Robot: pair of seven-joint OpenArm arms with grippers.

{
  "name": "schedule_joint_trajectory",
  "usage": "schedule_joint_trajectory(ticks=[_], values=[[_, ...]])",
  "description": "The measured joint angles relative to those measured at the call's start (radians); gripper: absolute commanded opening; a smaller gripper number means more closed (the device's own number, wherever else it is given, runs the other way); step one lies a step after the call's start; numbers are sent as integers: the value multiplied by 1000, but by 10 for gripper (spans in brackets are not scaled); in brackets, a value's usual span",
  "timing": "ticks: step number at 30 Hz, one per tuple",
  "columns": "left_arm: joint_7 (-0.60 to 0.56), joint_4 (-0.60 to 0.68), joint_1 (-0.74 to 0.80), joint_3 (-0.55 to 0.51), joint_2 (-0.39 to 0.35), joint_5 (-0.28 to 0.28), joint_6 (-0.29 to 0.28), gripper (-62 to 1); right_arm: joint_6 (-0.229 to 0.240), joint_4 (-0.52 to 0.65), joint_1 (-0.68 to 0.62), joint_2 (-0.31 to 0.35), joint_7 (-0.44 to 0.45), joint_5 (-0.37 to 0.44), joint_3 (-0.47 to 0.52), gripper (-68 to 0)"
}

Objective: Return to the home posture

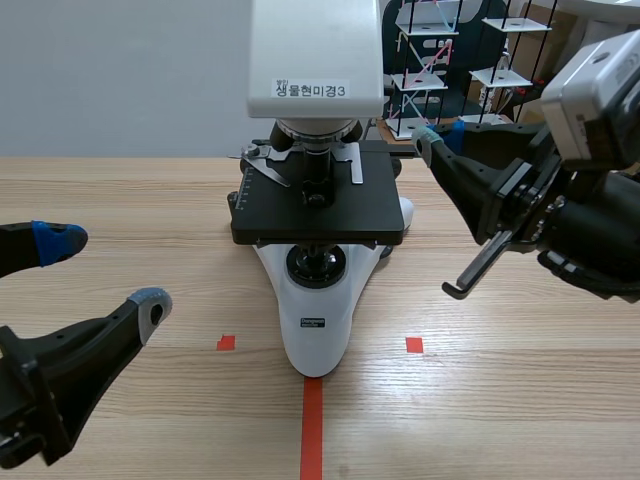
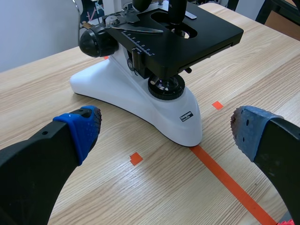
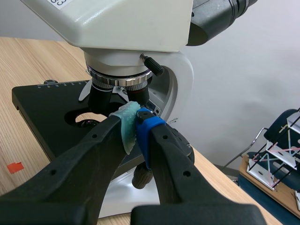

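A white microscope (image 1: 315, 300) with a black stage (image 1: 318, 205) stands in the middle of the wooden table. My left gripper (image 1: 103, 272) hovers open at the near left, empty. In the left wrist view its fingers (image 2: 79, 129) stand wide apart, with the microscope (image 2: 140, 93) base just ahead of them. My right gripper (image 1: 430, 140) is raised beside the stage's far right corner. In the right wrist view that gripper (image 3: 136, 124) is shut, pads pressed together on nothing, its tip close under the microscope head (image 3: 126, 23) and objective turret.
A wire rack (image 1: 430, 60) with white shelves stands behind the table at the back right, also seen beyond the right gripper as the rack (image 3: 276, 150). Orange-red tape marks lie on the table in front of the microscope.
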Motion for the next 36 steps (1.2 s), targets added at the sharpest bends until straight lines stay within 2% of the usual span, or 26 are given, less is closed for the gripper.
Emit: schedule_joint_trajectory(ticks=[4, 11, 15, 25, 32, 36], values=[[0, 0, 0, 0, 0, 0, 0, -28, 0, 0, 0, 0, 0, 0, 0, -639], [0, 0, 0, 0, 0, 0, 0, -28, 0, 0, -37, 0, -11, 3, 6, -432], [0, 0, 0, 0, 0, 0, 0, -28, 0, 0, -99, 0, -10, 43, 40, -317], [0, 0, 0, 0, 0, 0, 0, -28, 0, 100, -317, 0, -10, 44, 148, -88], [0, 0, 0, 0, 0, 0, 0, -28, 0, 173, -486, 0, -12, 49, 205, -28], [0, 0, 0, 0, 0, 0, 0, -28, 0, 233, -568, 0, -28, 135, 246, -18]])
